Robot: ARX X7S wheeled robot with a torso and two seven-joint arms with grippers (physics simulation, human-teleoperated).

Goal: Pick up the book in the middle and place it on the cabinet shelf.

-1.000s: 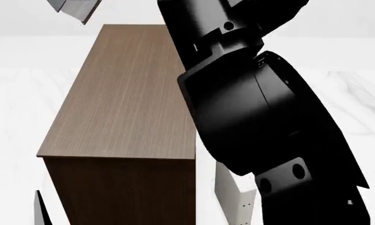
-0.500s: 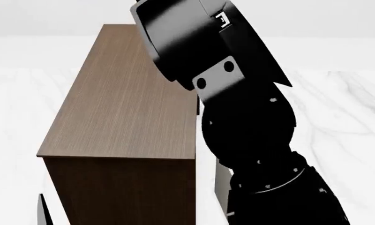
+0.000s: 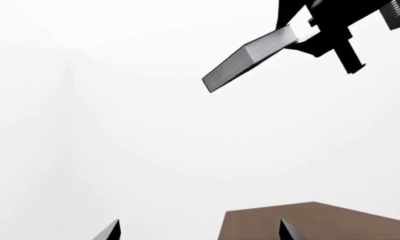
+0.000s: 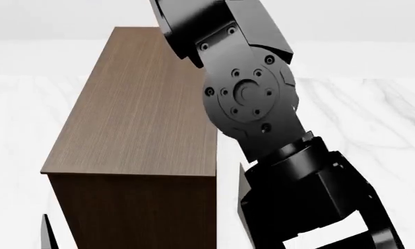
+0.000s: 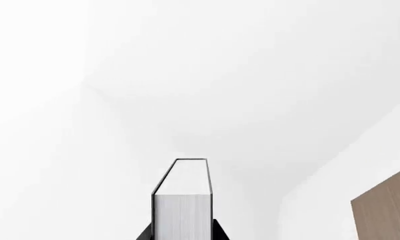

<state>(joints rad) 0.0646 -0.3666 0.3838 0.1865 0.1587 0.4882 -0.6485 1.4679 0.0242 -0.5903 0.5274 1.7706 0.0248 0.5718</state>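
Book point(image 5: 181, 200) held by right pincer point(image 3: 313, 35), long axis running straight out from it.

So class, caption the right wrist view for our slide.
Right gripper clamps the thick dark grey hardcover book in open air, the brown wood-grain cabinet off to one side.

Pale book point(image 4: 247, 199); white marble floor point(image 4: 373, 109).

Right claw point(image 3: 307, 37) raised high, clamped; left claw point(image 3: 198, 231) fingertips spread apart.
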